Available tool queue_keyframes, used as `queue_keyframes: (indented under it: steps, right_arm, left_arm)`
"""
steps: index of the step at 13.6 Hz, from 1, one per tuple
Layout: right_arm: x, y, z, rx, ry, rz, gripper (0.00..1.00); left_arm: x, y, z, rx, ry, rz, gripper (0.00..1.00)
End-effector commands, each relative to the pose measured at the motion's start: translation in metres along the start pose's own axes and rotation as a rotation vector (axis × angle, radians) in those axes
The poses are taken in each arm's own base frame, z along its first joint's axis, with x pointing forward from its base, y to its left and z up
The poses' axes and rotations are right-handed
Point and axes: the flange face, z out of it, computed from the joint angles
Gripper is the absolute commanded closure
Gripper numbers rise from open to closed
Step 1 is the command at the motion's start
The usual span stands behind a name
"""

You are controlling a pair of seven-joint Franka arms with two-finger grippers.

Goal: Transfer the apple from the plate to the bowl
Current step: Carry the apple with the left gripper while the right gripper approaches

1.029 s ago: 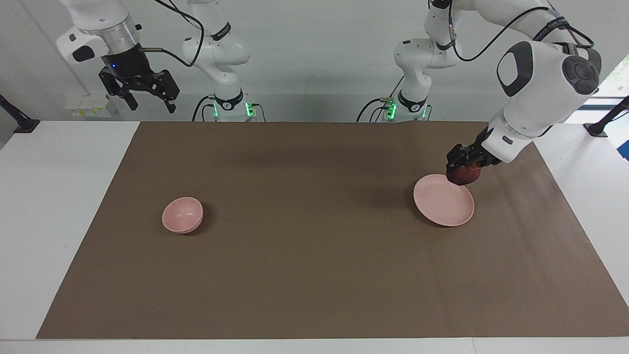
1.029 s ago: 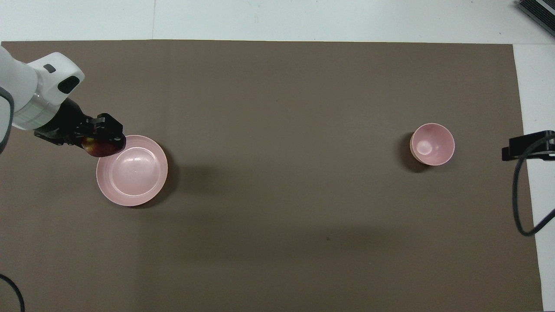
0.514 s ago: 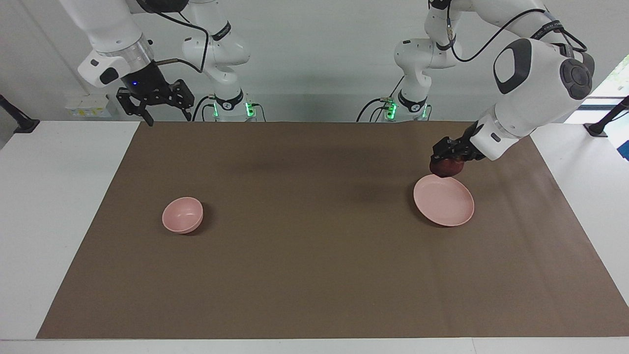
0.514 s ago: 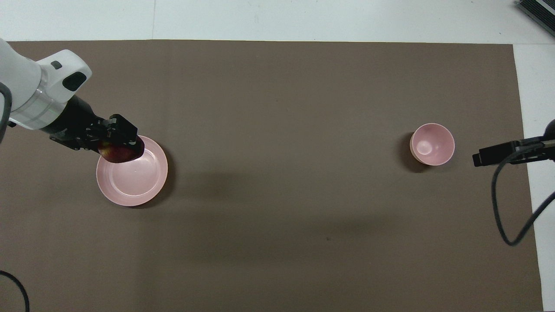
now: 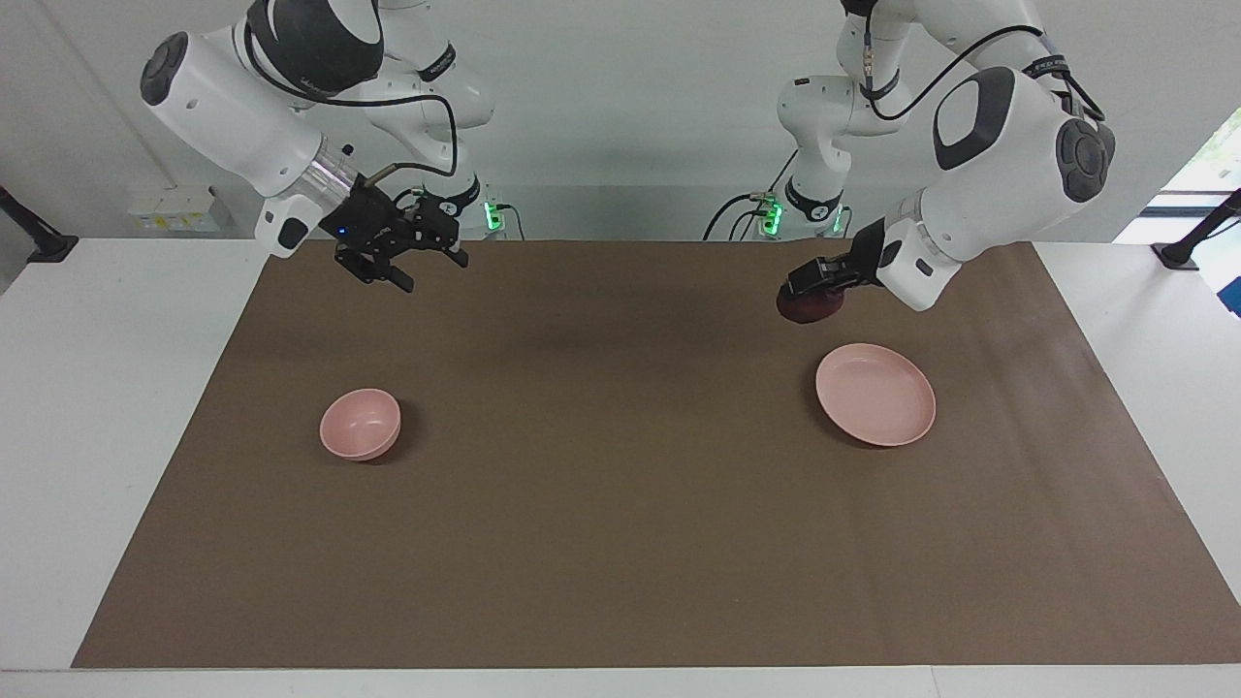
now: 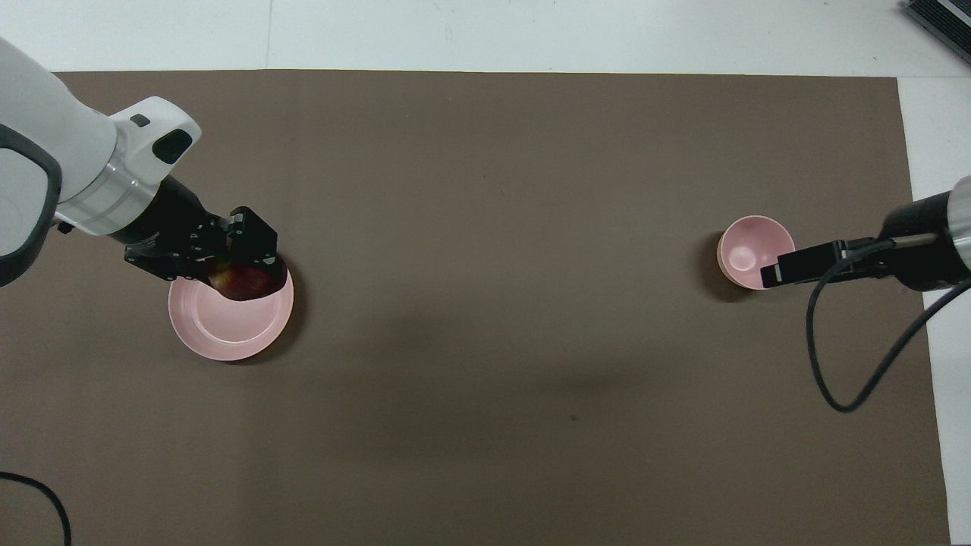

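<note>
I have the apple (image 5: pixel 810 306) clamped in the left gripper (image 5: pixel 812 287), lifted clear above the plate (image 5: pixel 875 395). The right gripper (image 5: pixel 407 254) hangs spread open over the mat. Next I judge a long carry to the bowl (image 5: pixel 360 424), probably needing a handover.

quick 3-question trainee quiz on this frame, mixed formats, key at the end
1. True or false: the apple rests on the plate.
2. Which gripper holds the apple: A) left gripper B) right gripper C) neither?
3. Fill in: the task's target container, toward the right arm's end of the table, is the ____.

Key
1. False. The apple is up in the air, clear of the plate, which has nothing on it.
2. A. The right gripper is raised with fingers open and holds nothing.
3. bowl, which has nothing in it.
</note>
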Motion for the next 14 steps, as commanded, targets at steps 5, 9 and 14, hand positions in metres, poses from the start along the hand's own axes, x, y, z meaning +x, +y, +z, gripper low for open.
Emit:
queue_keyframes:
  steps: [5,9,14]
  right_arm:
    - [-0.01,-0.001,0.041,0.425,-0.012,0.123,0.0]
    - [-0.028,-0.01,0.053,0.651,-0.003,0.204,0.0]
    - [-0.043,-0.016,0.055,0.762,-0.017,0.255,0.0]
  left_arm:
    - [-0.047,0.059,0.024,-0.098,-0.171,-0.149,1.0]
    - [-0.073,0.085,0.048,-0.104,-0.247,-0.261,1.0]
    - [-0.066,0.095,0.081,-0.253,-0.448,-0.372,1.0]
